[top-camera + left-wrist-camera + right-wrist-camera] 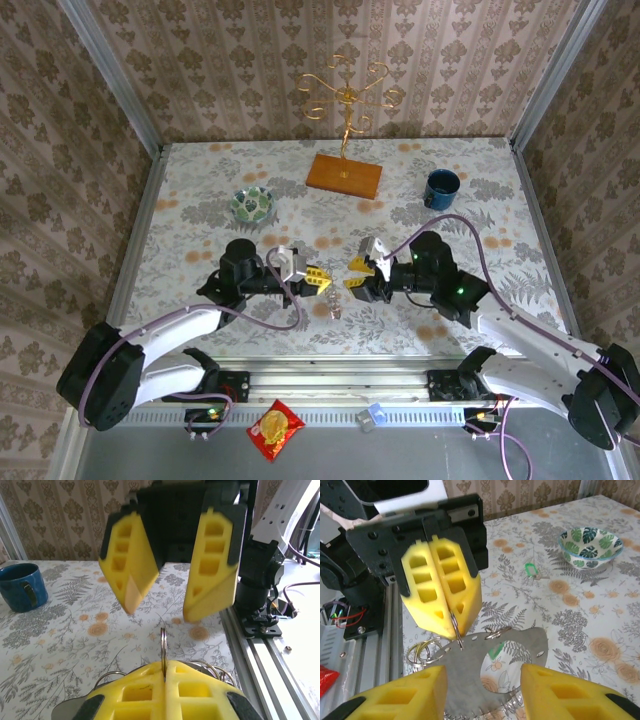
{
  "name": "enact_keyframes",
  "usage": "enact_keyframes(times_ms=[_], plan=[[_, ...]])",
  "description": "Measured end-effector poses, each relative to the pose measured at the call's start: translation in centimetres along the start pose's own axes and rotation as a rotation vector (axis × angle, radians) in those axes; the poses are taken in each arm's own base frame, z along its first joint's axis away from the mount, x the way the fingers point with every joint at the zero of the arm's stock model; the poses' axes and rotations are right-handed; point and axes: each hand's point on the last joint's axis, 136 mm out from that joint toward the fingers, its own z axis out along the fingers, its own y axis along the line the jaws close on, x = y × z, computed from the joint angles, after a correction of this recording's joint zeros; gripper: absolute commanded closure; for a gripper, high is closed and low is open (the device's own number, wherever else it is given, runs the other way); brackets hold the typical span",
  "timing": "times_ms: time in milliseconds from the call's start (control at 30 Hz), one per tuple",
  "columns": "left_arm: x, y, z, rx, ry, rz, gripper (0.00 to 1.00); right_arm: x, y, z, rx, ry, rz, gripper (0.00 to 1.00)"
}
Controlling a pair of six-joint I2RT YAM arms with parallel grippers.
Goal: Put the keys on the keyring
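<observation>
Yellow fingers (432,590) of the left gripper (454,627) pressed flat together, pinching edge-on a thin wire loop of the grey metal keyring (520,642). From the right wrist, a flat silvery plate with a round hole, hanging from that loop, small wire rings fringing its rim. Held above the floral-patterned tabletop (200,170), on the arm-base side of the small green-and-white leaf-patterned bowl (590,547) and well apart from it.

Facing the clamp, the right gripper (353,275), yellow fingers spread wide, gripping nothing, tips close to the keyring; touching or not, cannot tell.

One tiny green-headed key (531,570) lying flat on the tabletop near the bowl, on the side toward the grippers. A second green piece (495,651) glimpsed through the plate's hole, farther from the bowl, too small to make out.

Gold wire stand on a wooden base (344,175) roughly level with the bowl, off to the robot's right; dark blue mug (441,188) farther the same way.
</observation>
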Motion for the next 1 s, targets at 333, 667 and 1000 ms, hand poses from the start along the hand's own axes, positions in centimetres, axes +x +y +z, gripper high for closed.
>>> enact_keyframes(times_ms=[333, 667, 1000], plan=[[-0.1, -0.1, 0.4, 0.001, -0.018, 0.007, 1.0, -1.3, 0.7, 1.2, -0.043, -0.059, -0.02, 0.68], [-0.1, -0.1, 0.5, -0.001, -0.027, 0.015, 1.0, -1.0, 0.8, 1.9, -0.062, -0.053, -0.019, 0.89], [0.4, 0.5, 0.4, -0.044, -0.007, 0.001, 0.66, -1.0, 1.4, 1.7, -0.097, 0.013, -0.067, 1.0]])
